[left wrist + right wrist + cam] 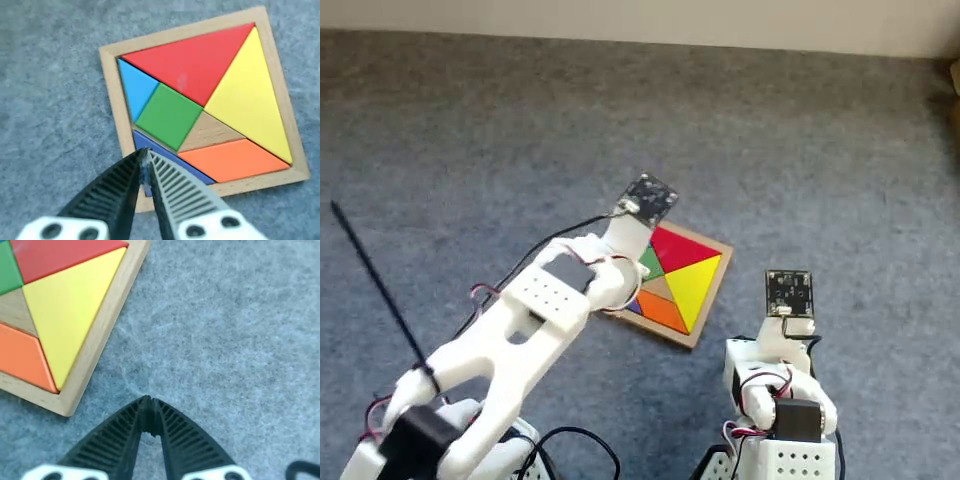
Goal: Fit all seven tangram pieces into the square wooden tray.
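The square wooden tray [110,100] lies on the grey carpet. It holds a red triangle [192,62], a yellow triangle [247,107], a light blue triangle [136,85], a green square [167,116], an orange parallelogram [235,159] and a dark blue piece [144,140]. A wood-coloured triangular patch [210,132] sits between green, yellow and orange. My left gripper [145,156] is shut, its tips right over the dark blue piece at the tray's edge. My right gripper [149,405] is shut with nothing in it, above bare carpet just off a corner of the tray [94,335].
In the high view the left arm [560,300] stretches across to the tray [713,297], covering its near-left part. The right arm [788,340] stands at the front right. Cables trail at the front edge. Open carpet lies all around.
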Robot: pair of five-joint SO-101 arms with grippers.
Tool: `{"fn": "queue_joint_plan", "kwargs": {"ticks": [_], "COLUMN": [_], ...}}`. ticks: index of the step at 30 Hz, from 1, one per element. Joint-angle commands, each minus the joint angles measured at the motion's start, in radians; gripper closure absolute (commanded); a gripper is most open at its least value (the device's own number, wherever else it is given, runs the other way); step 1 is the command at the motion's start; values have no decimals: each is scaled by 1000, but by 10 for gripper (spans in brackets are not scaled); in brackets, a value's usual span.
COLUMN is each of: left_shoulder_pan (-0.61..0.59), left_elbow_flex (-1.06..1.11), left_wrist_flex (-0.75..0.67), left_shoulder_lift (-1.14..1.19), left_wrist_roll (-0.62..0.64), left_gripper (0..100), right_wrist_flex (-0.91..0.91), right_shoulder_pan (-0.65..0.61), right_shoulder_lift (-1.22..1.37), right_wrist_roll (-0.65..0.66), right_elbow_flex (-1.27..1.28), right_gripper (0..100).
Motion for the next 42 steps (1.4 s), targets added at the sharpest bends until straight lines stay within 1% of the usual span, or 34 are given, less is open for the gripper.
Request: {"fn": "queue_joint_plan", "kwargs": {"ticks": [1,12,27,28,31,33,42], "left_shoulder_pan": [-30,-30,-30,-30,-30,-30,-30], "left_elbow_flex": [65,180,351,361,401,427,513], "left_wrist_flex": [-78,-98,-98,-98,-100,-100,-100], "left_shoulder_lift": [-148,-341,-671,-688,-736,-773,-938], "left_wrist_roll": [-9,-9,-11,-21,-117,-157,-164], "left_gripper": [994,994,994,994,994,994,991], "right_wrist_flex": [10,10,10,10,10,10,10], "right_shoulder_pan": [12,12,12,12,12,12,13], "right_shoulder_lift": [-25,-25,-25,-25,-25,-25,-25], "right_wrist_roll": [0,0,0,0,0,0,0], "right_elbow_flex": [131,131,131,131,131,131,131], "right_gripper": [993,993,993,993,993,993,993]}}
